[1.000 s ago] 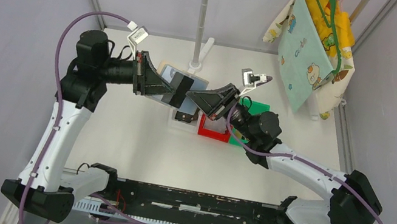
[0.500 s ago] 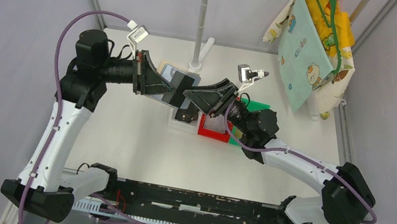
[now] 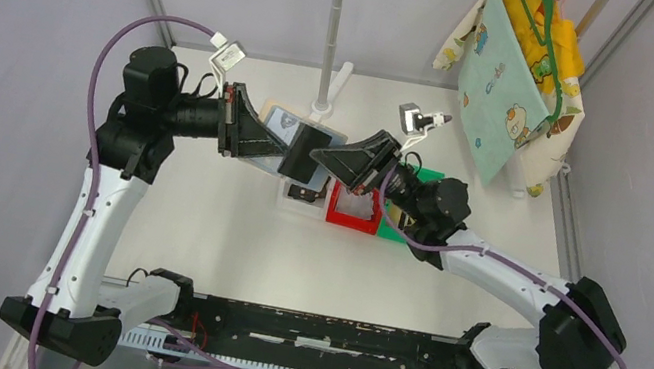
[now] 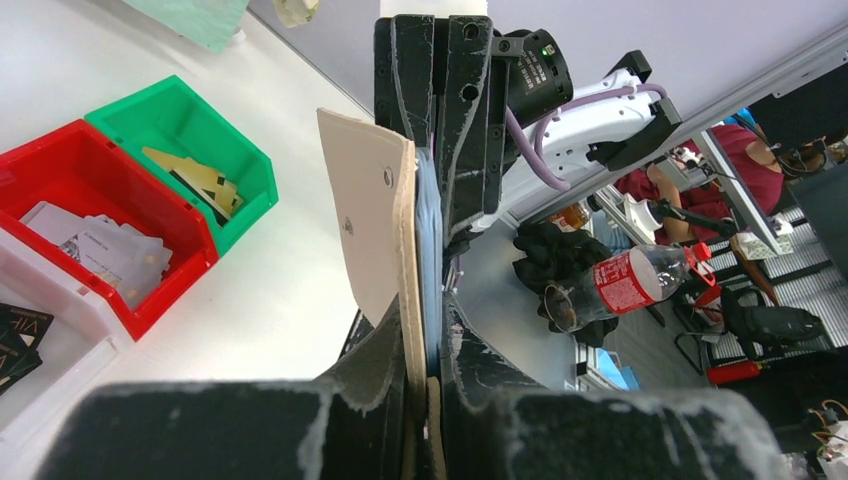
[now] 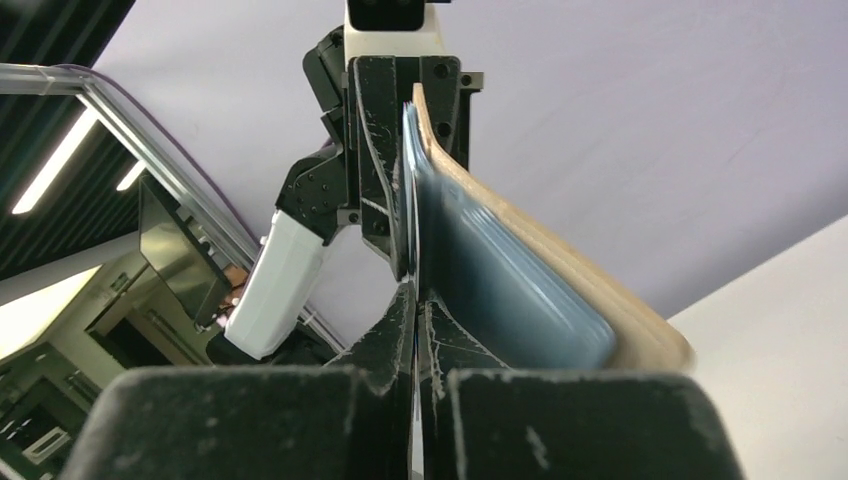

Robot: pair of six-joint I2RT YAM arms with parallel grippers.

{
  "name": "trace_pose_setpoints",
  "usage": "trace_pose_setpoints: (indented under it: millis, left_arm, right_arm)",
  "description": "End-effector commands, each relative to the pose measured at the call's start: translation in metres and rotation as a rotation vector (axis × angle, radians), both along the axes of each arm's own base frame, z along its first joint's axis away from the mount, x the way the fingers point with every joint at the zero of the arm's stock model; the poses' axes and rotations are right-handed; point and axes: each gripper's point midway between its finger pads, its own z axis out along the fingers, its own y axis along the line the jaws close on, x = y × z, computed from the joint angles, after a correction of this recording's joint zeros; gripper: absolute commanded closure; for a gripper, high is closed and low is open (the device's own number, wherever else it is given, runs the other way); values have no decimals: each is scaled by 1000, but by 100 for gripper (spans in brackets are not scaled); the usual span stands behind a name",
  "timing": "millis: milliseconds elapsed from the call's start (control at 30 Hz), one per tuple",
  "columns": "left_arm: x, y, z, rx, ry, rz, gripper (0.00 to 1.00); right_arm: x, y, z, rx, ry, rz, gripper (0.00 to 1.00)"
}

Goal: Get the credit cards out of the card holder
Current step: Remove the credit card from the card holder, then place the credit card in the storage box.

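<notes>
Extraction step: left gripper [image 3: 281,148] clamps card holder [image 3: 280,119]; right gripper [image 3: 318,157] pinches dark card [image 3: 309,137] at holder's 3 o'clock. Next, I'd pull straight out.

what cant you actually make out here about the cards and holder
How full the card holder is: top view, left gripper and right gripper overlap it; wrist views show it edge-on.
What the right gripper pinches: right wrist view, its shut fingers hide what is between them.
White bin's contents: left wrist view, mostly cut off by the left edge.
</notes>
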Motion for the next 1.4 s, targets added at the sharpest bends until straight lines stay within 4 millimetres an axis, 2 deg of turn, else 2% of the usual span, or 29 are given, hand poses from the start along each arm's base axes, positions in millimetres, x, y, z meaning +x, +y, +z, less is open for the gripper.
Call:
trace_pose_setpoints:
  millis: [0, 100, 267, 433, 633, 800, 933, 1000, 1100, 1300, 1367]
  left_arm:
    - [-6, 0, 22, -11, -108, -23, 98]
    - [-8, 0, 22, -10, -112, -26, 98]
    - [-10, 1, 19, 1, -118, -33, 98]
    - [-10, 1, 17, 7, -134, -45, 98]
    - [-11, 2, 14, 18, -146, -51, 98]
    - [-13, 2, 14, 20, -159, -55, 98]
    - [-13, 2, 16, 19, -163, -57, 98]
    - [-14, 2, 17, 19, -164, -58, 98]
    - [-17, 3, 18, 23, -172, -61, 98]
    - [-18, 3, 16, 25, -174, -63, 98]
    - [-19, 3, 16, 26, -176, -63, 98]
  right_arm:
    - [1, -37, 10, 27, -50, -71, 100]
    - [11, -60, -7, -24, -37, -136, 100]
    - [34, -97, -52, -235, -13, -281, 100]
    - [58, -131, -119, -585, 69, -432, 100]
    - [75, -182, -193, -853, 206, -554, 100]
    - [93, -214, -230, -967, 300, -657, 100]
    - [110, -223, -247, -1036, 339, -698, 100]
    - [115, -219, -250, -1039, 344, -677, 100]
    - [117, -209, -238, -980, 326, -652, 100]
    - [124, -201, -185, -866, 267, -670, 100]
    - [125, -186, -166, -778, 242, -631, 100]
